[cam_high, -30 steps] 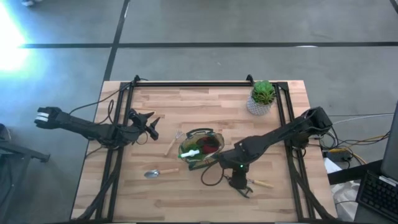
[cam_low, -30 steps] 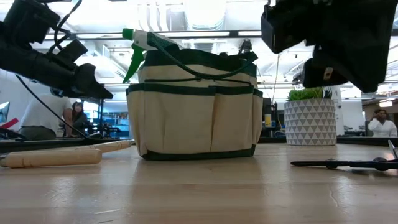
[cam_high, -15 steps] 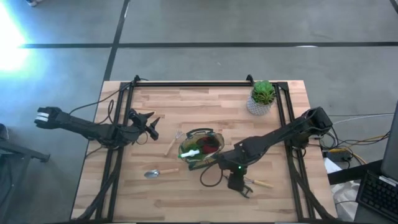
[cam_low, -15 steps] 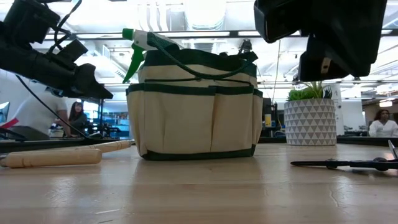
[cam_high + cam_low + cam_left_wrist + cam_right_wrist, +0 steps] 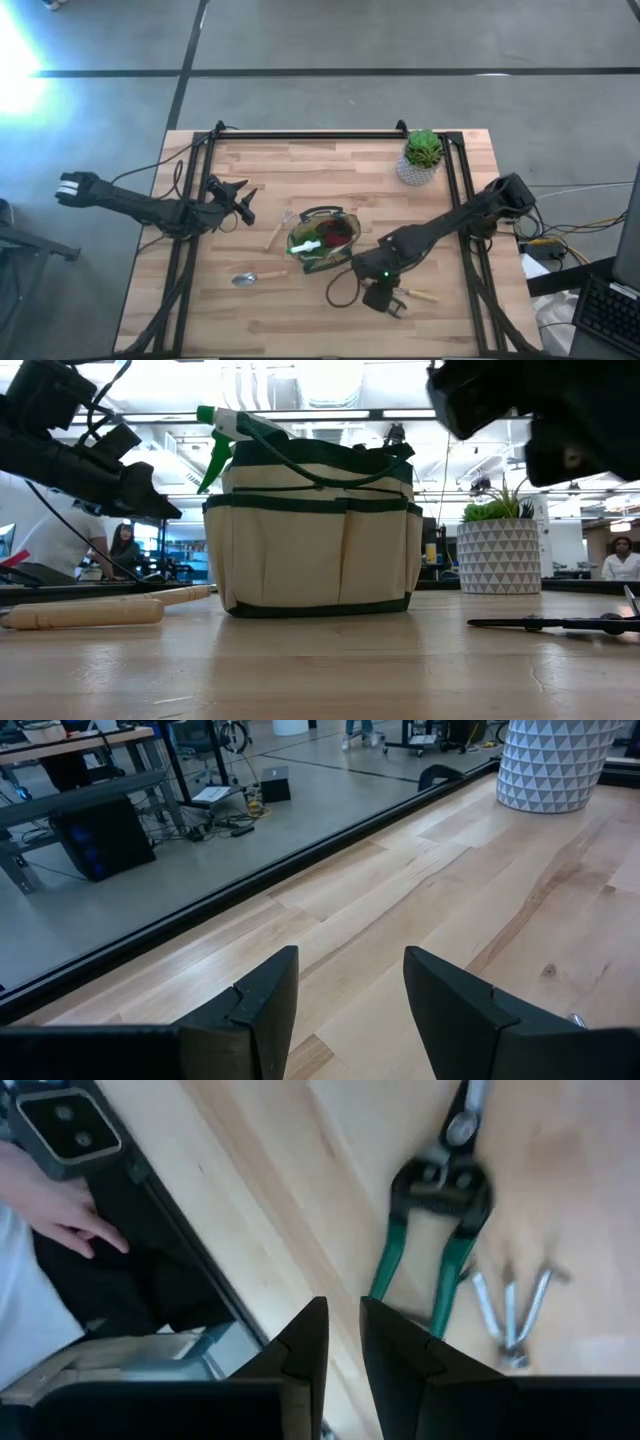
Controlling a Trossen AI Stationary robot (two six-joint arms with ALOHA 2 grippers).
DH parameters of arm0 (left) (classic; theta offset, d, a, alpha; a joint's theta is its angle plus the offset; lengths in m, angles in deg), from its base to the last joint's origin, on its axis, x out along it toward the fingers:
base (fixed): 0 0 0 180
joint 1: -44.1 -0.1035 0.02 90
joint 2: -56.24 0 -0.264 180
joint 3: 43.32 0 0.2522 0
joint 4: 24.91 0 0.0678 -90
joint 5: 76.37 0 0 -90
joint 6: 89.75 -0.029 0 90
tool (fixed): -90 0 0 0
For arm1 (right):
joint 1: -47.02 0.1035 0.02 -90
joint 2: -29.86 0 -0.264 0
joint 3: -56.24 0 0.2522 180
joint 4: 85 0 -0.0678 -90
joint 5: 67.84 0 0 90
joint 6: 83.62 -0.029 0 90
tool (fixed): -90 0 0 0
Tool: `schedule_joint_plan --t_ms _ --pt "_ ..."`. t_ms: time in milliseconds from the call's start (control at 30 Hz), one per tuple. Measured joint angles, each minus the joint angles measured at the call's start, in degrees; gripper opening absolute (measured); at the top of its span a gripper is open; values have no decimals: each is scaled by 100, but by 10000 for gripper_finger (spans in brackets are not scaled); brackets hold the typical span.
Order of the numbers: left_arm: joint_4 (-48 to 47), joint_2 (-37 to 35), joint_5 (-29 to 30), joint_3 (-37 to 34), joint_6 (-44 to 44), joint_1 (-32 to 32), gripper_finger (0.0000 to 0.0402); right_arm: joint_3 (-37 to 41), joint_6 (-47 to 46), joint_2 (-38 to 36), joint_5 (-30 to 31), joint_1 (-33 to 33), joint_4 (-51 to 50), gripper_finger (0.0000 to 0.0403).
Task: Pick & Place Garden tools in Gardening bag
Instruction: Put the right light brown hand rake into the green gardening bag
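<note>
The olive-tan gardening bag (image 5: 322, 240) stands mid-table, with a bright green spray bottle (image 5: 215, 435) and a red piece (image 5: 337, 232) inside it. My right gripper (image 5: 343, 1315) hovers near the front right, pointing down, its fingers a narrow gap apart and empty. Below it, green-handled pruning shears (image 5: 430, 1210) lie flat beside a small three-tine fork (image 5: 510, 1315) with a wooden handle (image 5: 422, 295). A metal trowel (image 5: 245, 279) and a second wooden-handled tool (image 5: 275, 233) lie left of the bag. My left gripper (image 5: 350, 990) waits open at the left, above the table.
A green plant in a white patterned pot (image 5: 420, 160) stands at the far right. Black frame rails (image 5: 455, 200) run along the table's sides and far edge. A person's hand (image 5: 50, 1200) shows beyond the near edge. Bare wood lies along the front left.
My right gripper has shifted a little toward the table's near edge, staying above the shears and the small fork. The tools and the bag have not moved.
</note>
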Motion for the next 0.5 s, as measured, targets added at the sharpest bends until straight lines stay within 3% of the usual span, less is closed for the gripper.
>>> schedule_joint_plan --t_ms 200,333,500 --pt "0 0 0 0 1 -1 186 4 -253 0 247 481 -430 52" --pt "0 0 0 0 1 0 186 9 65 0 893 780 -1027 52" --pt "1 0 0 0 -1 -1 186 11 302 0 1182 917 -1437 52"
